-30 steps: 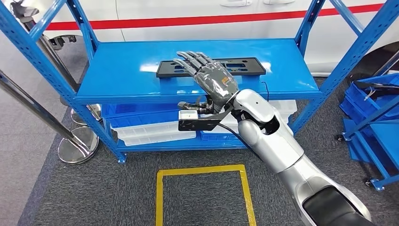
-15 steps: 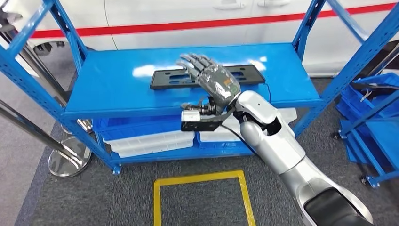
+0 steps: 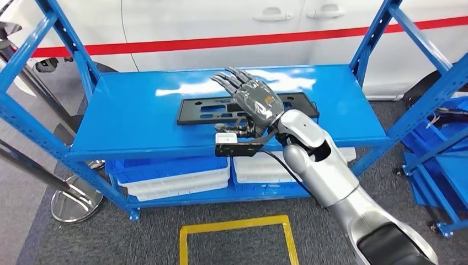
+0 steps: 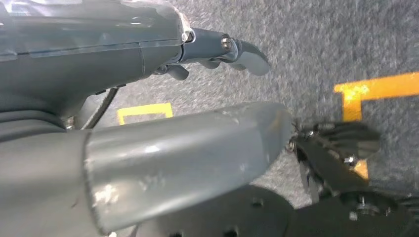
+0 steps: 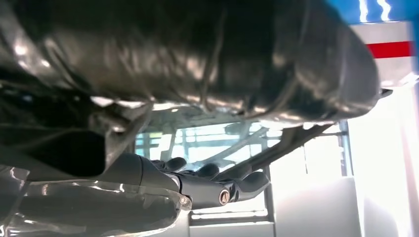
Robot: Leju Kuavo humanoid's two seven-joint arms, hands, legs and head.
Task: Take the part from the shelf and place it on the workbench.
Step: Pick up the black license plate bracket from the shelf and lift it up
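The black part (image 3: 247, 107) lies flat on the blue shelf (image 3: 132, 116). The right hand (image 3: 251, 99) hovers above its middle, fingers spread, holding nothing.

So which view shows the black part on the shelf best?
The head view: the black part lies flat on the blue shelf, the right hand above its middle. The right wrist view doesn't show the part; the left wrist view faces carpet.

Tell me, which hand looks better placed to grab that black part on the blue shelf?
The right hand: it hovers open directly over the black part. The left hand hangs down by the floor.
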